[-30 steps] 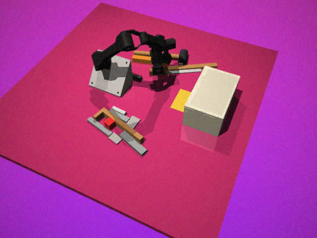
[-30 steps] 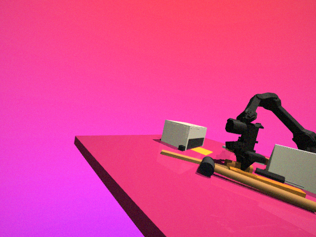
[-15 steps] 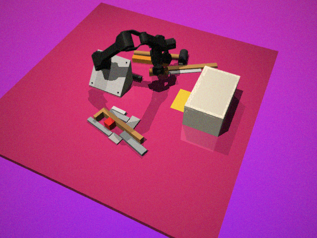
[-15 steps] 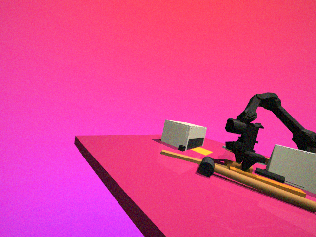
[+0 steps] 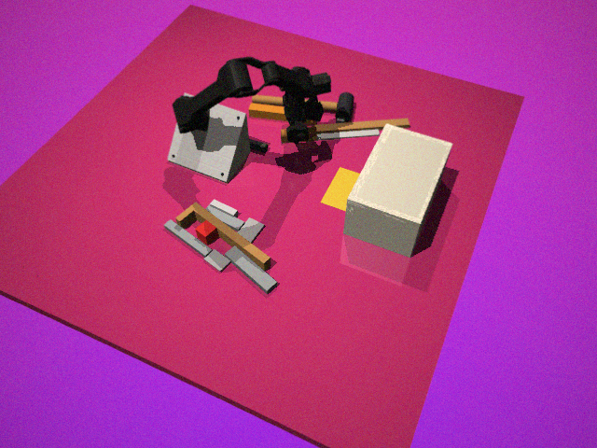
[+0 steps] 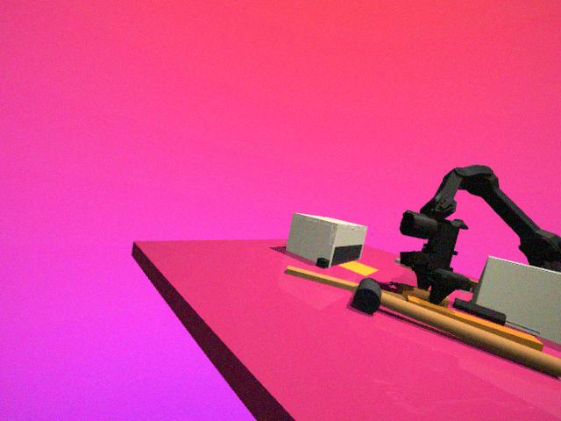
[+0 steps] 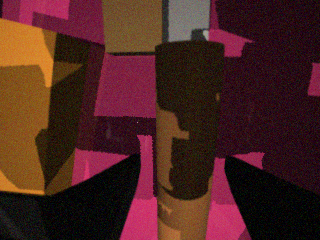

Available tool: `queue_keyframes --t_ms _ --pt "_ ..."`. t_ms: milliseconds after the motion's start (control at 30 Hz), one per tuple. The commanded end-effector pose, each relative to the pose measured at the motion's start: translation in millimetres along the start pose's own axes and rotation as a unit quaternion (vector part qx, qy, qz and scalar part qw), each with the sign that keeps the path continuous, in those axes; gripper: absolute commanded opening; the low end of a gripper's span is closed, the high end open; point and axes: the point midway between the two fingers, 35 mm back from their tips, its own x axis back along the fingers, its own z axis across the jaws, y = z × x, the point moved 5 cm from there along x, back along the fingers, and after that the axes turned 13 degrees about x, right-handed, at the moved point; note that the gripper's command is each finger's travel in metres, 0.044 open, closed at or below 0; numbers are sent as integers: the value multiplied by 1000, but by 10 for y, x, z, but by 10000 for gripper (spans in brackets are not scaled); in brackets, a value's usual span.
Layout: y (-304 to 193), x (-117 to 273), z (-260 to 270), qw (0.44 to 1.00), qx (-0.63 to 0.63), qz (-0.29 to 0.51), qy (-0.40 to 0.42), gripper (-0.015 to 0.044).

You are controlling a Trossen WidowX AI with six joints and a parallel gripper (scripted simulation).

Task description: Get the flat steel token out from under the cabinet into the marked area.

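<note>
My gripper (image 5: pixel 299 135) (image 6: pixel 430 295) (image 7: pixel 182 161) points down and is open. Its fingers stand on either side of a round wooden handle (image 7: pixel 187 220), with gaps showing in the wrist view. A long wooden stick (image 5: pixel 366 125) (image 6: pixel 316 277) (image 7: pixel 132 25) extends from beneath the gripper toward the cabinet, with a grey strip (image 5: pixel 354 134) (image 7: pixel 187 17) beside it. The cream cabinet (image 5: pixel 400 174) (image 6: pixel 308 238) stands at the right in the top view. Its dark low opening (image 6: pixel 348 254) faces the yellow marked area (image 5: pixel 338 188) (image 6: pixel 359 267). The token is not visible.
A black-headed mallet (image 5: pixel 345 106) (image 6: pixel 367 296) and an orange bar (image 5: pixel 266 111) (image 6: pixel 498 324) (image 7: pixel 22 110) lie close by. A black handle (image 5: pixel 258 146) (image 6: pixel 479 311) lies beside the pale wedge (image 5: pixel 236 147). A red cube (image 5: pixel 206 232), wooden L-shaped piece (image 5: pixel 231 235) and several grey pieces lie at front left.
</note>
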Motion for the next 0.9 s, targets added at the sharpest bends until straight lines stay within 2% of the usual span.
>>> queue_keyframes --t_ms 0,133,400,500,867 --pt "0 0 0 1000 0 0 0 244" --pt "0 0 0 1000 0 0 0 139" --pt "0 0 0 1000 0 0 0 85" --pt "0 0 0 1000 0 0 0 6" --pt "-2 1 2 1000 -3 0 0 0"
